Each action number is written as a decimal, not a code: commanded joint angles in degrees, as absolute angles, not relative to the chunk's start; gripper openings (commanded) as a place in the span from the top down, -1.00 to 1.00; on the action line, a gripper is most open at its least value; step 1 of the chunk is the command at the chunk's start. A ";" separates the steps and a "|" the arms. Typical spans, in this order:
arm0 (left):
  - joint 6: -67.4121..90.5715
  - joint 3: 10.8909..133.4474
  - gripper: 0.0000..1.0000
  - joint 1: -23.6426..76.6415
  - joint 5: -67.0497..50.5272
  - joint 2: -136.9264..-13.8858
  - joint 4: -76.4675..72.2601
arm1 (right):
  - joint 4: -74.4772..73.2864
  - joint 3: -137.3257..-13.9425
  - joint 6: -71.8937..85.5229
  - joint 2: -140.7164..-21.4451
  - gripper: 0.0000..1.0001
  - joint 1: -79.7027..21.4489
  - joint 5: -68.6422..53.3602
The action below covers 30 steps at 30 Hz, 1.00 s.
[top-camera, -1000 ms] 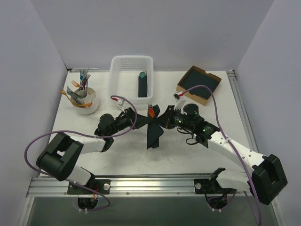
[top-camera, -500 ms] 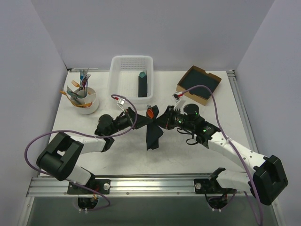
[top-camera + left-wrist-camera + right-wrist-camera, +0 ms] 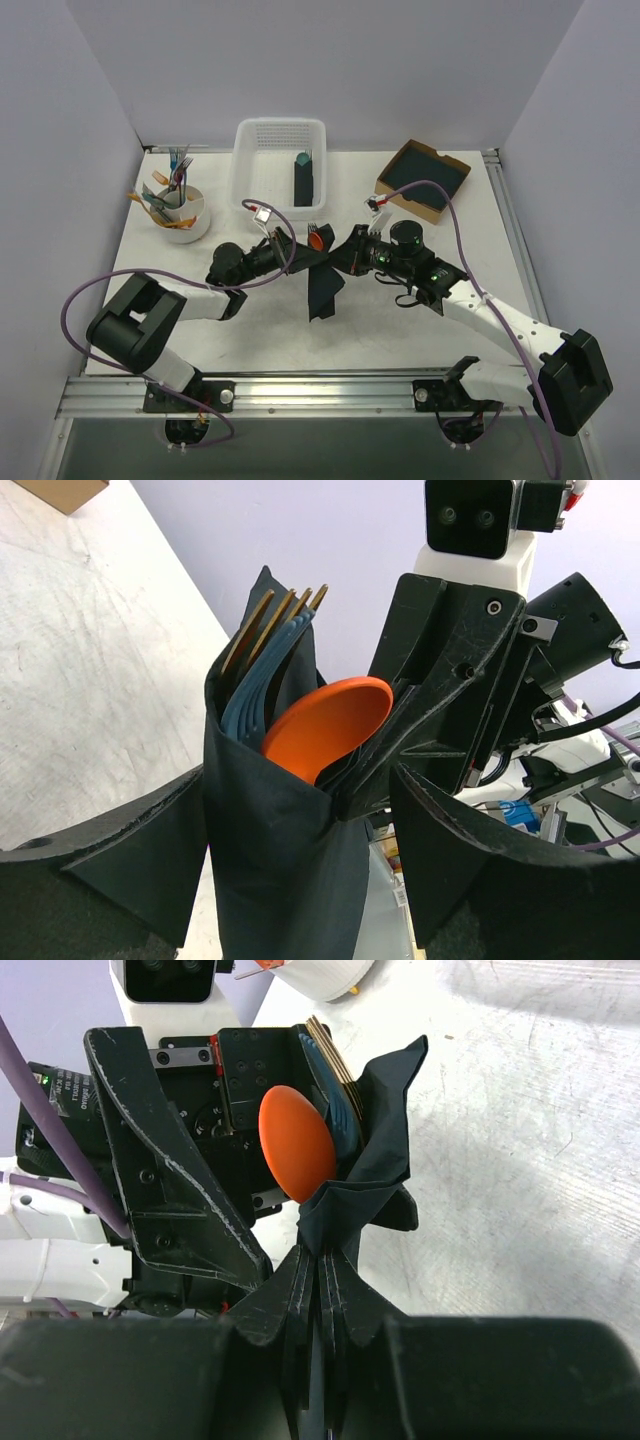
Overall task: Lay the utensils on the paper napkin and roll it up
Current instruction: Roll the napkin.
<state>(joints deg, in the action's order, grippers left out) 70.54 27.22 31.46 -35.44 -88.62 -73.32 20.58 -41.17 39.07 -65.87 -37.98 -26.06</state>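
The paper napkin (image 3: 322, 282) hangs above the table between the two arms, wrapped loosely round the utensils. An orange spoon bowl (image 3: 328, 725) and fork tines (image 3: 272, 620) stick out of its top, and the spoon (image 3: 297, 1143) also shows in the right wrist view. My right gripper (image 3: 325, 1260) is shut on the napkin's gathered edge just below the spoon. My left gripper (image 3: 300, 780) straddles the bundle from the other side, open. Its fingers (image 3: 130, 870) stand wide on either side, with a gap on the right.
A white basket (image 3: 262, 160) at the back holds a dark roll with a teal tip (image 3: 303, 175). At back right, a cardboard box (image 3: 400, 172) holds dark sheets. A white cup (image 3: 183, 215) of mixed utensils stands at the left.
My left gripper's jaws have narrowed a little round the bundle, and the left arm has shifted slightly. The right gripper keeps its pinch.
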 commanded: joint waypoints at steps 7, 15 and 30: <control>73.03 29.00 -0.47 31.64 -36.83 -90.70 -84.54 | 25.84 -42.98 40.17 -64.86 1.00 -38.58 -28.04; 74.53 28.48 -0.26 31.55 -35.86 -91.14 -87.36 | 26.72 -41.40 40.61 -64.69 1.00 -38.58 -27.86; 75.94 27.95 -0.41 31.55 -36.12 -91.41 -89.47 | 26.01 -40.96 40.61 -64.86 1.00 -38.50 -26.89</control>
<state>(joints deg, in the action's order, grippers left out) 75.90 27.51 31.57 -36.47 -91.02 -76.12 21.91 -40.29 40.45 -65.93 -38.26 -25.54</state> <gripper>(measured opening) 0.680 0.052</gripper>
